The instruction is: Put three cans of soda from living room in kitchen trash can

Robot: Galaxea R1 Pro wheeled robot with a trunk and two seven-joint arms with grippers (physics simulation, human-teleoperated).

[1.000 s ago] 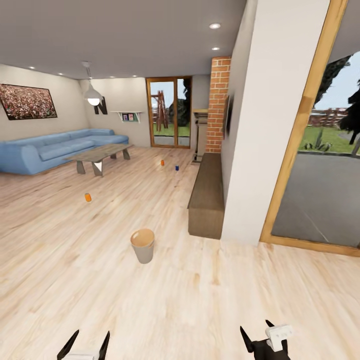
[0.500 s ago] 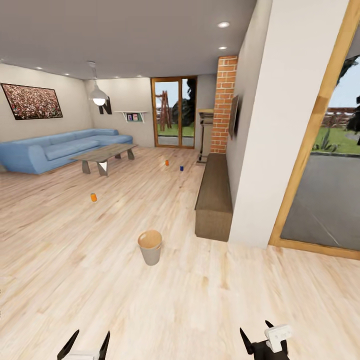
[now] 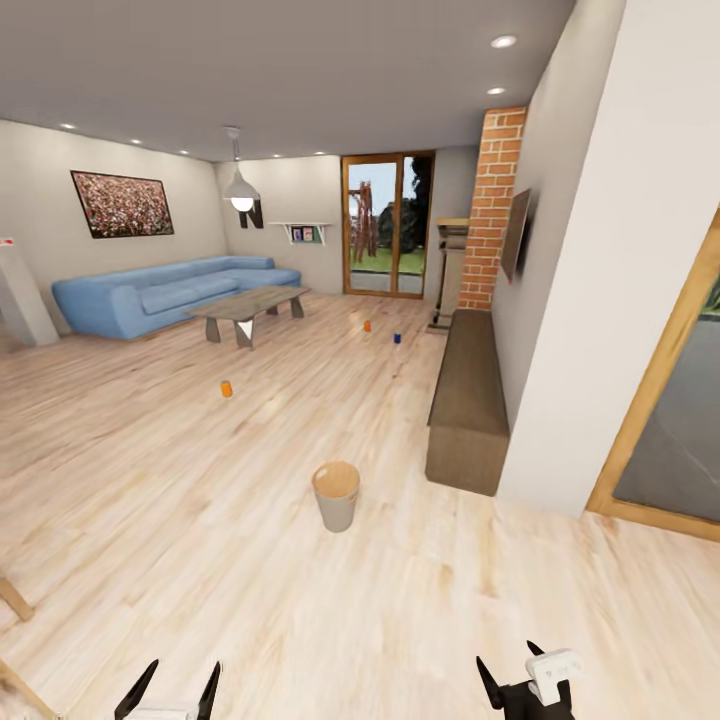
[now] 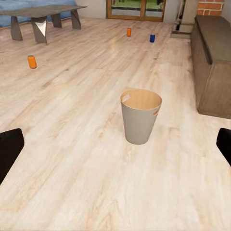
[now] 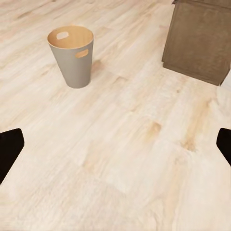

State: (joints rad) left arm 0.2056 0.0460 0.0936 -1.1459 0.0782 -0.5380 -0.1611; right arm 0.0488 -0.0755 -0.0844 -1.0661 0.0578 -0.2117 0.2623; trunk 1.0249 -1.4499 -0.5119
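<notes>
Bin (image 3: pixel 336 496) upright on plank floor (image 3: pixel 180 520)

Ahead of your grippers the floor (image 3: pixel 200 520) is pale wood plank with a soft sheen and visible grain. The tash can (image 3: pixel 336 496) just beyond them looks like smooth matt plastic, grey outside and a warm wood-tan inside. Past your right gripper (image 3: pixel 512 680), whose fingers are matt black, the long bench (image 3: pixel 468 400) has a rough, matt brown surface. Farther off you see a red brick column (image 3: pixel 490 210), a smooth blue sofa (image 3: pixel 170 295) and a grey-brown wood table (image 3: pixel 245 305).
</notes>
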